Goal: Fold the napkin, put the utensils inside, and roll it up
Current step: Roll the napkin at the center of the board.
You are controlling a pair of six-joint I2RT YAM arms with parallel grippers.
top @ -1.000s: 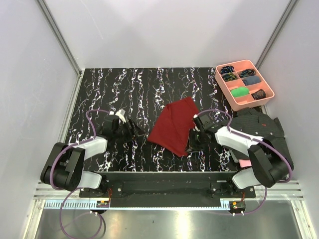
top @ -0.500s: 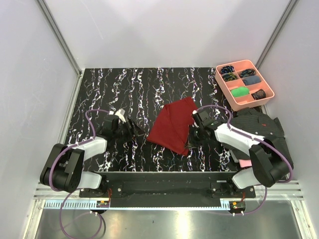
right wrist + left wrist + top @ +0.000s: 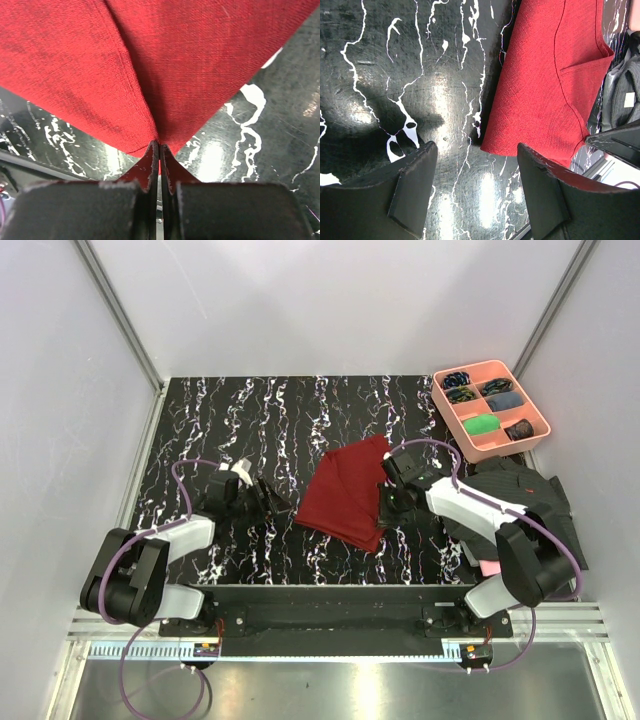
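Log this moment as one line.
right claw: shut on napkin edge | left claw: open, off napkin | napkin: partly folded

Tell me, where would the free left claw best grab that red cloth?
Probably at the napkin's nearest corner, coming in low from its left. That corner lies flat on the table, just ahead of the open left gripper, while the right gripper pinches the cloth's right-hand edge.

the napkin [image 3: 345, 498] lies on the table [image 3: 220, 420], a bag [image 3: 520, 496] to its right, a tray [image 3: 451, 416] behind the bag.
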